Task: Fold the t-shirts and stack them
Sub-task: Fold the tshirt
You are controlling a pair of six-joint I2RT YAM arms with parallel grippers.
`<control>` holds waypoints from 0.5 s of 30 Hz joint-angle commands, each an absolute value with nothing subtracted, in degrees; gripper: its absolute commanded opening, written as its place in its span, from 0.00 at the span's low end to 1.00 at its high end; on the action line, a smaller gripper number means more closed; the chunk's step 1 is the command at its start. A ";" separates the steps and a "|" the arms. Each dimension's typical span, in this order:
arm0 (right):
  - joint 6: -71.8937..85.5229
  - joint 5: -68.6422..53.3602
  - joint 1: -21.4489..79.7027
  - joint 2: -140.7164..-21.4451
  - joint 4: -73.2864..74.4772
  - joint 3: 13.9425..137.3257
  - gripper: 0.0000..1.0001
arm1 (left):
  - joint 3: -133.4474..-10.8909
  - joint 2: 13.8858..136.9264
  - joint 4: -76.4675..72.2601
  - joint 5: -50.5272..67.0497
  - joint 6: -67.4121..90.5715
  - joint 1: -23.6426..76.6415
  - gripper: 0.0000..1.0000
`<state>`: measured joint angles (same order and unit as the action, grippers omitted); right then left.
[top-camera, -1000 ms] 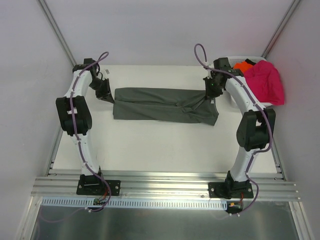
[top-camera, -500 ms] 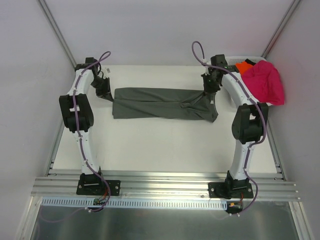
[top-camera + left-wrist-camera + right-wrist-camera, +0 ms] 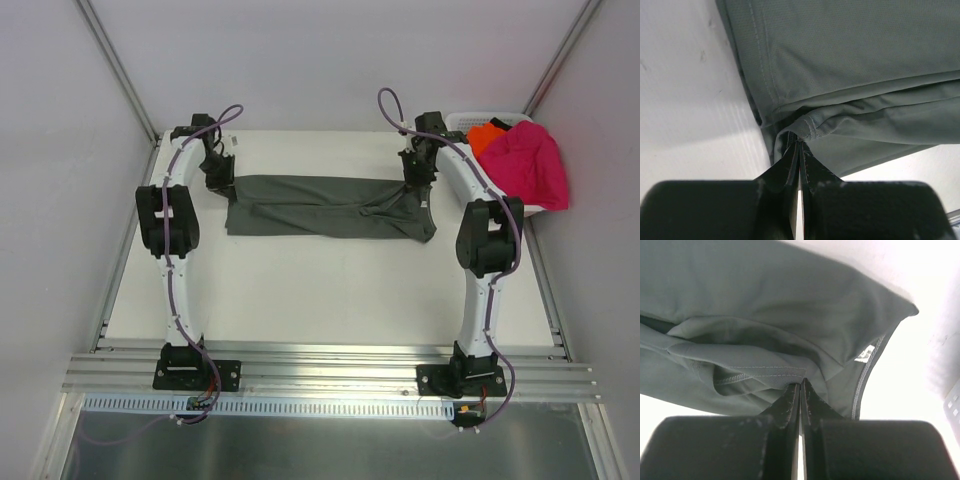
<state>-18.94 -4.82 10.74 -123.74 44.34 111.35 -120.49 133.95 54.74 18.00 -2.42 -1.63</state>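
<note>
Mid-fold: left gripper point(image 3: 216, 182) and right gripper point(image 3: 421, 186) each clamp an end of the dark grey-green t-shirt point(image 3: 320, 206). Next, likely, carry both ends over together.

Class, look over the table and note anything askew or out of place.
The magenta-pink t-shirt hangs over the rim of the white basket at the far right. The dark grey-green t-shirt is rumpled and slanted at its right end, unlike its squarer left.

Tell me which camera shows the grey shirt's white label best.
The right wrist view: the label sits close and clear on the grey shirt. The top view shows only a pale speck; the left wrist view misses it.
</note>
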 commanded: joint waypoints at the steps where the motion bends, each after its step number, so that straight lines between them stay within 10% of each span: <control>1: -20.21 -3.25 10.90 -123.92 43.94 114.69 0.01 | -123.66 134.64 54.58 15.13 -3.08 -0.70 0.00; 15: -20.04 -2.46 10.90 -125.86 43.51 117.60 0.01 | -125.85 133.51 52.82 8.79 -0.44 -0.97 0.00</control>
<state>-19.18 -3.38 10.74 -125.49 43.92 114.43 -123.04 135.50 53.49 11.46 -1.61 -0.47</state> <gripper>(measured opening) 0.012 0.005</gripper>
